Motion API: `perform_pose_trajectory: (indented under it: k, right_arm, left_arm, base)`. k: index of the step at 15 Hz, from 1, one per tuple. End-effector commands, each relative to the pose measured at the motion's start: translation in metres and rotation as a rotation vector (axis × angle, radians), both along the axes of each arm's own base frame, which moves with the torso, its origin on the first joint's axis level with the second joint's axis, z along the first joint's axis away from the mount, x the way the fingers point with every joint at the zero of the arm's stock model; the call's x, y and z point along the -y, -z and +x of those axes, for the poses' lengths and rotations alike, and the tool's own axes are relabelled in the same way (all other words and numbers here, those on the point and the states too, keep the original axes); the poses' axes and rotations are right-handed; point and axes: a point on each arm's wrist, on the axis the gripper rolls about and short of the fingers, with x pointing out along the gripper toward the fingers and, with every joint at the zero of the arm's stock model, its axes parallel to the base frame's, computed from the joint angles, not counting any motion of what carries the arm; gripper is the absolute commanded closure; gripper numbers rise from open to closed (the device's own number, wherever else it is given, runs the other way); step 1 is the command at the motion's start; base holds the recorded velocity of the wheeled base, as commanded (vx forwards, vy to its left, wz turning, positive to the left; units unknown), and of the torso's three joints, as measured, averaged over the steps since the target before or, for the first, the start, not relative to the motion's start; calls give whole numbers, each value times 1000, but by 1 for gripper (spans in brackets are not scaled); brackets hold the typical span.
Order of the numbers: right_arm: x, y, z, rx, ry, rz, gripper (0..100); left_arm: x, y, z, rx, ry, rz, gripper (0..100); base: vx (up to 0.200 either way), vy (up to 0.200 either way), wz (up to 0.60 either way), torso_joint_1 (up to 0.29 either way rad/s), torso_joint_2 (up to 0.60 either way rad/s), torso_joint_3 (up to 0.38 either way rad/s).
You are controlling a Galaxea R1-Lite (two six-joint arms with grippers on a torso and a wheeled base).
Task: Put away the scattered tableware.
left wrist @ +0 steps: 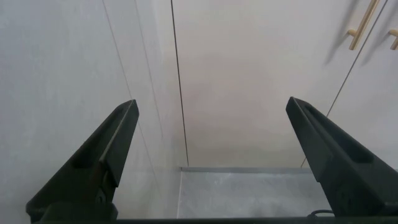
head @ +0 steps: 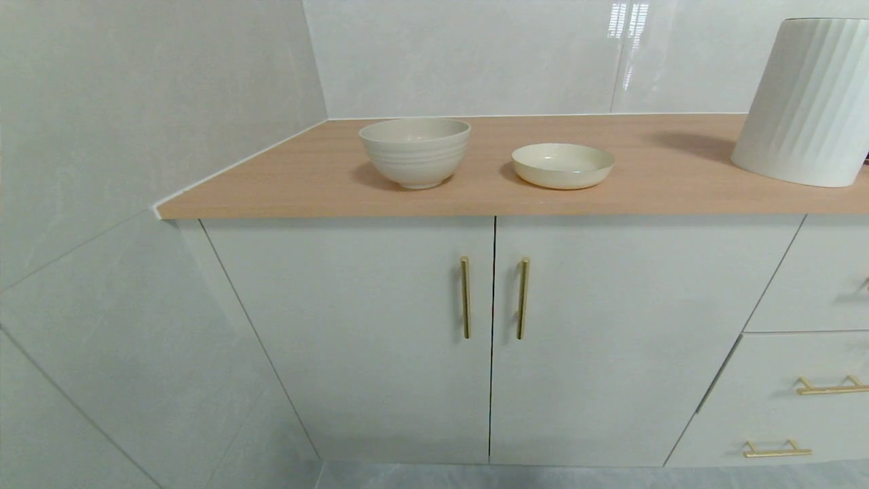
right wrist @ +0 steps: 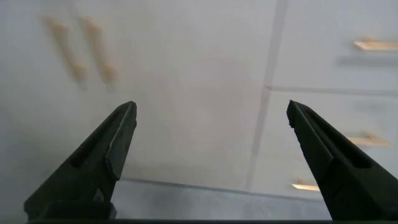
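Wooden countertop (head: 679,187), deep bowl (head: 415,151) near shallow dish (head: 563,165), left hand (left wrist: 211,102) wide, right hand (right wrist: 211,104) wide

Left gripper (left wrist: 211,102), two matte black fingers (left wrist: 102,158), long wedges tapering to blunt tips, shallow groove along each, right gripper (right wrist: 211,104) of the same black tapered build

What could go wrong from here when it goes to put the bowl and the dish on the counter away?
The door handles sit close together on the shut cabinet doors, so a gripper may catch both or slip off.
The left gripper and right gripper, both open, hang low before those doors; rising, they might strike the counter edge.
The shallow dish has a low rim and may slide rather than be gripped, possibly into the bowl.
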Motion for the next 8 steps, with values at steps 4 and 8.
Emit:
perform_pose_trajectory:
  k: [4, 8]
  right_arm:
    - [-59, -92, 166, -402, -560, 10, 0]
    - [-116, -69, 242, -630, -629, 84, 0]
  left_arm:
    - [0, 0, 0, -1, -2, 0, 0]
    - [0, 0, 0, 1, 0, 0, 0]
  base:
    - [0, 0, 0, 0, 0, 0]
    - [0, 0, 0, 0, 0, 0]
